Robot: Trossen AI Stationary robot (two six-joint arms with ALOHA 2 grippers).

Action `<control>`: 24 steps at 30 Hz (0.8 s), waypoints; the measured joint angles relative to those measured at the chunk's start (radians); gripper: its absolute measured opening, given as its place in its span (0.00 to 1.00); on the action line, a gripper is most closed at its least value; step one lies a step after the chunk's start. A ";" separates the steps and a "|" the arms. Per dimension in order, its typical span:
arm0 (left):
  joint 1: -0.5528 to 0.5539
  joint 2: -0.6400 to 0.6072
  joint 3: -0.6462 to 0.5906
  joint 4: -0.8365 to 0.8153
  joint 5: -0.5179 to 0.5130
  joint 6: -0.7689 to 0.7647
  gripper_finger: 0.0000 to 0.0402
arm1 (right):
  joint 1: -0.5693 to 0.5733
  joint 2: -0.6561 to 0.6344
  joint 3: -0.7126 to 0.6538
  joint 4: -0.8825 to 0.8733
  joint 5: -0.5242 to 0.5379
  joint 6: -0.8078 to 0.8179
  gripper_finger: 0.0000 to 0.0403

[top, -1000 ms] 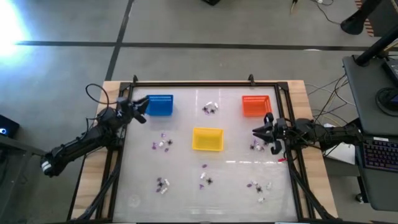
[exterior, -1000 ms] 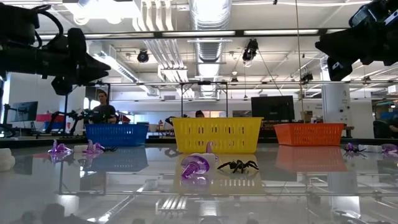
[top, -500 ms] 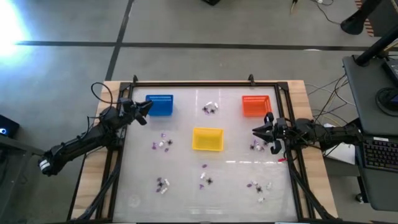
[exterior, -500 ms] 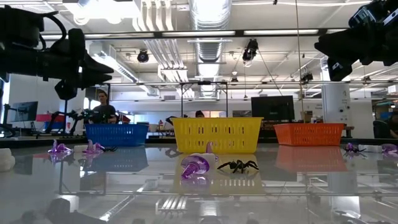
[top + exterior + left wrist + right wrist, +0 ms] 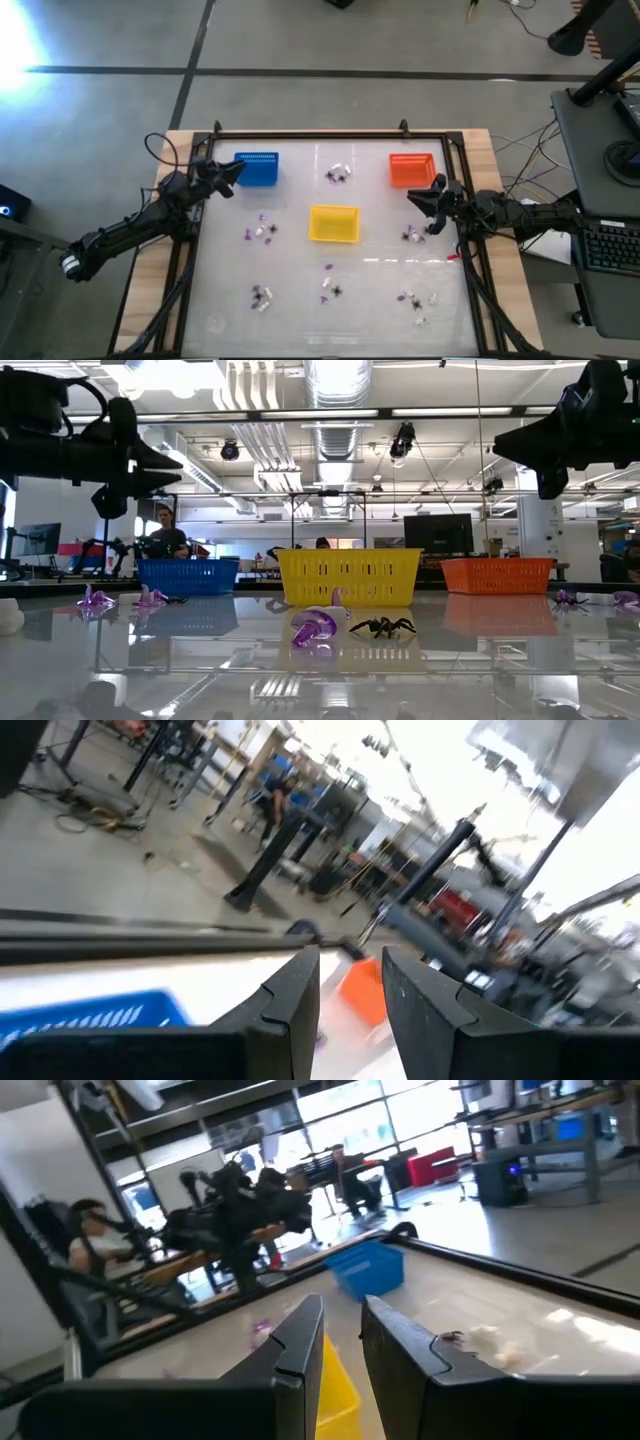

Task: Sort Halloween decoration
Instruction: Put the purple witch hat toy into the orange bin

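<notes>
Baskets and trinkets lie spread over a pale table seen from above. At the left of the high view the left gripper hangs in the air beside the blue basket, which sits in the upper left of the table. Its wrist view shows the two dark fingers close together with a narrow gap and nothing between them, so it is nearly clenched and empty. Below the blue basket lies a small group of Halloween decoration, purple and white bits, and a further cluster lies at the lower left.

At the centre stands the yellow basket. Above it, near the table's upper edge, is another small pile; below it lie a few more pieces. In the low view a purple trinket and a black spider rest just beside each other in front of the yellow basket.

At the upper right sits the orange basket. The right gripper hovers just below and to the right of it, above a cluster at mid right. Its fingers stand slightly parted, gripping nothing. More trinkets lie at the lower right.
</notes>
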 joint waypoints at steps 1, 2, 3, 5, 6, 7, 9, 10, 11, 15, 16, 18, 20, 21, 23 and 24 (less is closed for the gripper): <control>0.000 0.000 0.000 0.017 0.000 -0.007 0.23 | 0.000 0.000 0.000 0.000 0.000 0.000 0.18; 0.000 0.000 0.000 0.028 0.000 -0.009 0.23 | 0.000 0.000 0.000 0.000 0.000 0.001 0.19; 0.000 0.000 0.000 0.037 0.000 -0.010 0.23 | 0.000 0.000 0.000 0.000 0.000 0.007 0.20; 0.000 0.000 0.000 0.042 0.000 -0.015 0.23 | 0.000 0.000 0.000 0.000 0.000 0.017 0.24; 0.000 0.001 0.000 0.046 0.000 -0.021 0.24 | 0.000 0.000 0.000 0.000 0.000 0.026 0.26; 0.000 0.003 0.000 0.052 0.001 -0.032 0.24 | 0.000 0.000 0.000 0.000 0.001 0.031 0.28; 0.000 0.010 0.008 0.053 0.001 -0.045 0.26 | 0.000 0.000 0.000 0.000 0.001 0.035 0.32; 0.000 0.016 0.019 0.052 0.001 -0.045 0.27 | 0.000 0.000 0.000 0.000 0.001 0.038 0.34; 0.000 0.023 0.032 0.053 0.001 -0.041 0.28 | 0.000 0.000 0.000 0.000 0.001 0.040 0.36; 0.000 0.062 0.105 0.049 0.002 -0.015 0.31 | 0.000 0.001 0.000 0.077 0.006 0.008 0.40; 0.000 0.075 0.128 0.044 0.002 0.000 0.31 | 0.000 0.001 0.000 0.118 0.021 -0.021 0.41; 0.000 0.106 0.177 0.039 0.002 0.036 0.31 | 0.000 0.002 0.000 0.226 0.075 -0.066 0.41; 0.000 0.139 0.235 0.011 0.003 0.075 0.30 | 0.000 0.001 0.000 0.345 0.123 -0.103 0.41; 0.000 0.161 0.268 -0.018 0.010 0.099 0.30 | 0.000 0.001 0.000 0.390 0.132 -0.122 0.41; 0.000 0.207 0.337 -0.108 0.047 0.150 0.28 | 0.000 0.001 0.000 0.438 0.130 -0.149 0.41; 0.000 0.230 0.374 -0.169 0.067 0.171 0.28 | 0.000 0.001 0.000 0.439 0.129 -0.150 0.41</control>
